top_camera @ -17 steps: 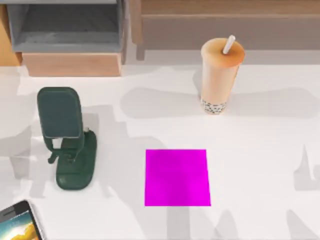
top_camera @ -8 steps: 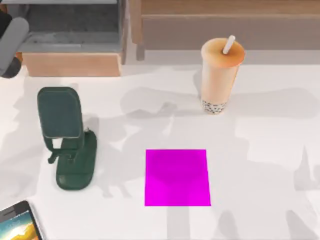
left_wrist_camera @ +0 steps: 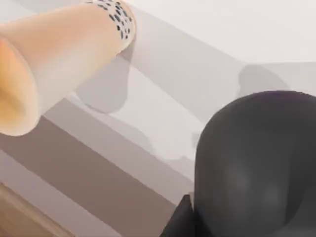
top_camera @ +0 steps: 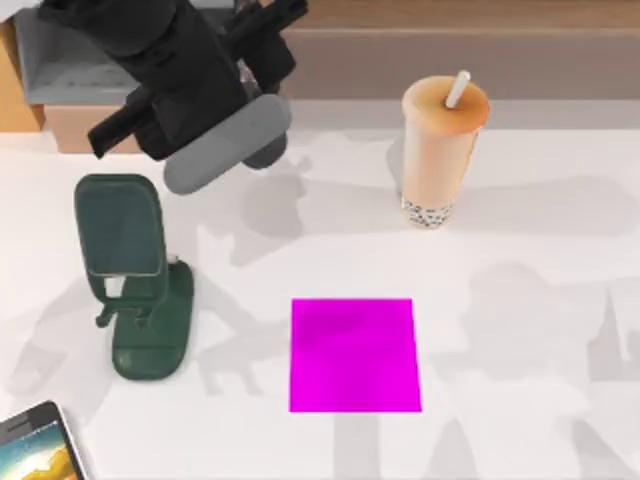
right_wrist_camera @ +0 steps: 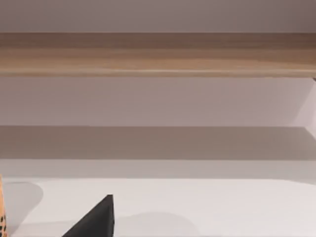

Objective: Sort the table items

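No readable text, labels or numbers anywhere.

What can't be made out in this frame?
- Drawer: interior covered by the arm in the top view.
- Smartphone: cut off by the top view's bottom-left corner.
- Bubble-tea cup: straw outside the left wrist view.

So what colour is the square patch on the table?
Bright magenta, a plain flat square with no pattern; the top view shows it best.
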